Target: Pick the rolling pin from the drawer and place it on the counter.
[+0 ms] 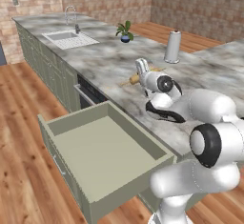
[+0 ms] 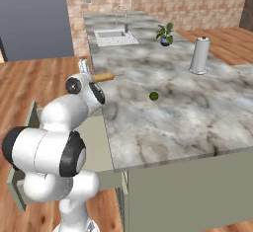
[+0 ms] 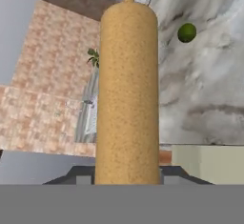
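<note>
The light-brown rolling pin lies level over the marble counter close to its front edge, one thin handle pointing inward over the slab. My gripper is shut on it near one end. From the right, the rolling pin sticks out of the gripper just above the counter; whether it touches the slab I cannot tell. In the hand view the rolling pin runs up the middle. The sage-green drawer stands pulled open below, its beige inside bare.
A small dark green ball lies on the counter to the right of the pin. A paper towel roll, a potted plant and a sink stand farther back. A dark-fronted appliance sits under the counter behind the drawer.
</note>
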Controlling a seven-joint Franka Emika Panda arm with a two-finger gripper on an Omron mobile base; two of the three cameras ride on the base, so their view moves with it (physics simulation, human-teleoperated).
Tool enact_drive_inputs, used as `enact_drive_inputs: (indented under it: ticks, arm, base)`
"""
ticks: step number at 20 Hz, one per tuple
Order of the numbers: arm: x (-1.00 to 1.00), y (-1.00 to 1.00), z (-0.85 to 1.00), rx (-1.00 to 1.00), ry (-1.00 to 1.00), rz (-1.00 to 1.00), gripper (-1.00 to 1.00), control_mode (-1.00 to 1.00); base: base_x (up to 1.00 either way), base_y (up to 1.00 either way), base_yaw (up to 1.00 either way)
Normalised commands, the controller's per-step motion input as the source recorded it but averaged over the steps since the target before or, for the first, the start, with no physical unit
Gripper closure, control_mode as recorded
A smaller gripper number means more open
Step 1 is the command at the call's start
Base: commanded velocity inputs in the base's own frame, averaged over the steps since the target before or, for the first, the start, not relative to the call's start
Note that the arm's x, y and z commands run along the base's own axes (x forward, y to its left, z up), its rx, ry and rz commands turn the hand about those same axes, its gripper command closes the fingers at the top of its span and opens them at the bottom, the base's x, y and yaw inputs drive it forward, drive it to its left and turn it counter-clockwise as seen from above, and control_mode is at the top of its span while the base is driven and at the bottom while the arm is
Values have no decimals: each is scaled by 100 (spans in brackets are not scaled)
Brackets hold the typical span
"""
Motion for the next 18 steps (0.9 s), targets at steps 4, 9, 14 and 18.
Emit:
enact_drive_inputs:
  ticks: [4,9,14,18]
  arm:
    - [8,-100,66,1,81,-48,100,-100]
    - [2,-100,22,0,72,-47,100,-100]
    - [0,-54,-93,-13,44,-26,100,-100]
    - [0,0,-100,-26,32,-5,100,-100]
  base:
    - [0,0,0]
    - [0,0,0]
    - [0,0,0]
    - [0,0,0]
